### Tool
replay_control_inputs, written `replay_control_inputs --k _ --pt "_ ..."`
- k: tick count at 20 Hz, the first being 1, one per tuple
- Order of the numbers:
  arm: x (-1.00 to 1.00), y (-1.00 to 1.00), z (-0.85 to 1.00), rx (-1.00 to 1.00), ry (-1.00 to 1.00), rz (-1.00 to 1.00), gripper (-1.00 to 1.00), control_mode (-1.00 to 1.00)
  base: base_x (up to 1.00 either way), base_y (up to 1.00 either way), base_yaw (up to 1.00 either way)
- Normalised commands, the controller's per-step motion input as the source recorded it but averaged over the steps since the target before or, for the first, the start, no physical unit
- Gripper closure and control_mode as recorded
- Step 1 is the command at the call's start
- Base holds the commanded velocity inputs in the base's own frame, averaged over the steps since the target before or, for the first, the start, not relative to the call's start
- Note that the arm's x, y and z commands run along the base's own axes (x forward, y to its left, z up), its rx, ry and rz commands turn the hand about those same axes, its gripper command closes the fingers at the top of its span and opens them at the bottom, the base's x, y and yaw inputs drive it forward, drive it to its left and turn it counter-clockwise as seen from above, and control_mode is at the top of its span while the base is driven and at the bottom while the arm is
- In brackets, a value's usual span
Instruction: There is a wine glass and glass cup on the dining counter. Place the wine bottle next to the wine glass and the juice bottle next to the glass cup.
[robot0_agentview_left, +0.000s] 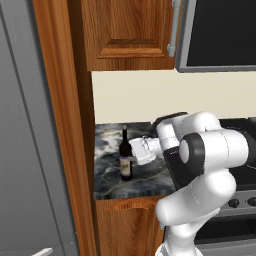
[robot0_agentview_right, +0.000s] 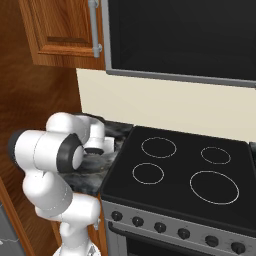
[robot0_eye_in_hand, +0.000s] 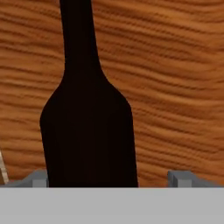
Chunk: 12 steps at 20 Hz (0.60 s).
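The wine bottle (robot0_agentview_left: 124, 144), slim and dark with a pale label, stands upright on a short stretch of black-and-grey marbled countertop (robot0_agentview_left: 107, 177). My gripper (robot0_agentview_left: 130, 157) reaches in from the right at the height of the bottle's body. In the hand view the wine bottle (robot0_eye_in_hand: 87, 131) rises close ahead, and my gripper (robot0_eye_in_hand: 111, 180) is open with one fingertip on each side of it. A gap shows on the right side; nothing is gripped. The wine glass, glass cup and juice bottle are out of view.
A tall wooden panel (robot0_agentview_left: 65, 150) stands just left of the bottle. A black stove top (robot0_agentview_right: 185, 170) adjoins the countertop on the right. A wooden wall cabinet (robot0_agentview_left: 130, 35) and a dark appliance (robot0_agentview_right: 180, 35) hang above.
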Motion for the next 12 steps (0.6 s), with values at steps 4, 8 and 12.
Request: replay_control_inputs --k 4,8,12 --pt "0.0 0.22 0.0 0.0 0.0 -0.03 -1.0 -1.0 0.0 0.0 0.0" --pt "0.0 0.23 0.0 0.0 0.0 -0.02 1.0 -1.0 0.0 0.0 0.0" --pt "-0.03 0.1 0.04 0.0 0.0 -0.02 1.0 -1.0 0.0 0.0 0.0"
